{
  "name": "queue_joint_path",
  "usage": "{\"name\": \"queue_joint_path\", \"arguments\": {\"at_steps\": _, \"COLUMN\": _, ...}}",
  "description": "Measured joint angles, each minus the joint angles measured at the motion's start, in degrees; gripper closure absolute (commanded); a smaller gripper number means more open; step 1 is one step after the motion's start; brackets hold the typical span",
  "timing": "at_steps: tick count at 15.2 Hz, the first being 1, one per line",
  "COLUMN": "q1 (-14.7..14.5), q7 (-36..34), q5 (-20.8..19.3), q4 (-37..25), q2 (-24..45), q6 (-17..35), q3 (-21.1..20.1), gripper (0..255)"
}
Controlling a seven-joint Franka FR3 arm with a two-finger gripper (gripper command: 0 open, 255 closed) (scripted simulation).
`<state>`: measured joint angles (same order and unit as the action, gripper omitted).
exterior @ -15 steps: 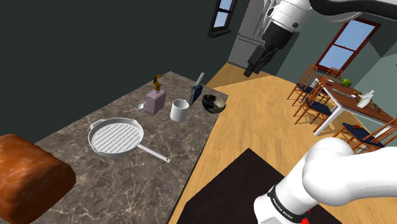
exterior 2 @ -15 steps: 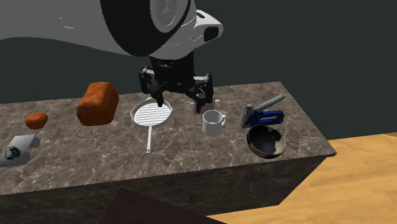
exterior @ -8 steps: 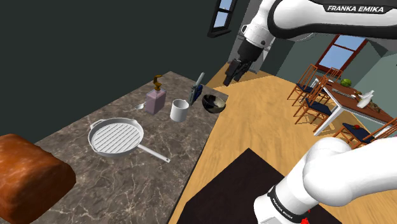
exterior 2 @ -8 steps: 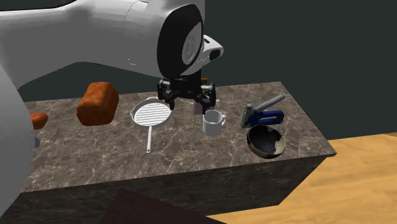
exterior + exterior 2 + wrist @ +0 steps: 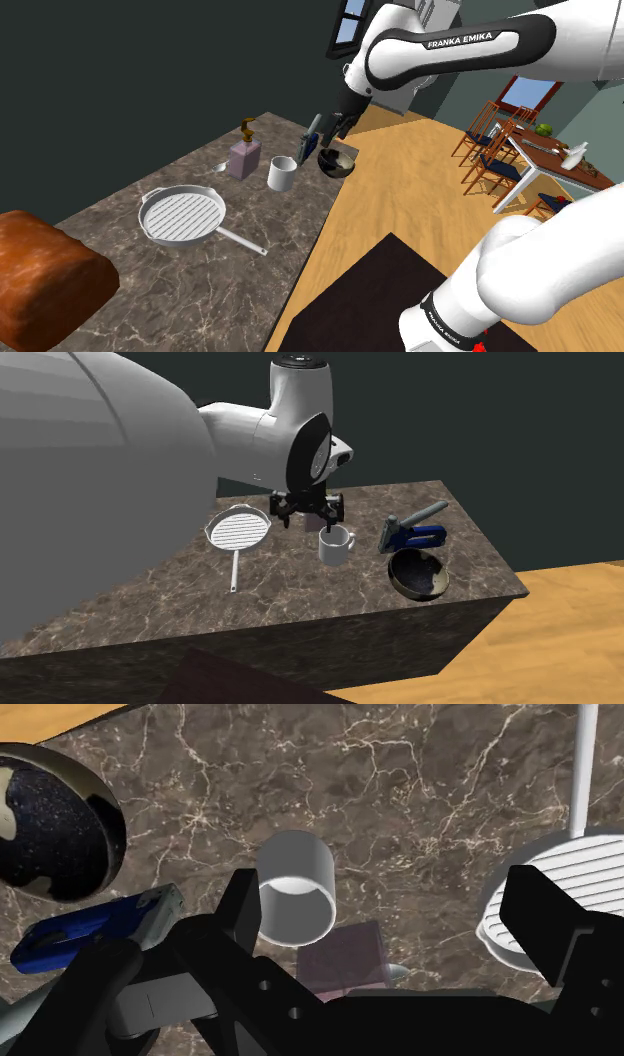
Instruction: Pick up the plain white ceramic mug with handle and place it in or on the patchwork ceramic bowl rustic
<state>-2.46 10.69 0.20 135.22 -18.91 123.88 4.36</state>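
The white mug [image 5: 282, 173] [image 5: 335, 544] stands upright on the dark marble counter [image 5: 200, 270], its handle toward the second exterior view's right. The dark speckled patchwork bowl [image 5: 337, 162] [image 5: 419, 573] sits near the counter's corner, apart from the mug. My black gripper [image 5: 328, 135] [image 5: 308, 514] hangs open above the counter, high up on my side of the mug. Seen from the wrist, the mug [image 5: 296, 889] lies ahead of the gripper [image 5: 395, 914], close to one finger [image 5: 245, 909], and the bowl [image 5: 55, 824] is off beyond that finger. Nothing is held.
A blue stapler [image 5: 310, 135] [image 5: 411, 532] lies between mug and bowl. A pink soap dispenser [image 5: 245, 155] stands beside the mug. A white grill pan [image 5: 182, 214] [image 5: 238, 530] and a brown loaf [image 5: 45, 275] lie further along. The counter edge drops to wood floor [image 5: 400, 190].
The arm has swung down and toward the counter. The gripper moved from high over the counter to lower down on my side of the mug. The fingers stay open.
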Motion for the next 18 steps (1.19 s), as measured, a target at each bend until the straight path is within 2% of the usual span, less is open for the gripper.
{"name": "queue_joint_path", "arguments": {"at_steps": 9, "q1": -1.06, "q7": 1.88, "q5": 1.37, "q4": -7.53, "q2": 19.78, "q6": 11.80, "q3": -0.19, "gripper": 0}}
{"name": "queue_joint_path", "arguments": {"at_steps": 18, "q1": -0.91, "q7": 4.22, "q5": 2.64, "q4": -20.80, "q2": 39.77, "q6": 18.09, "q3": -0.89, "gripper": 0}}
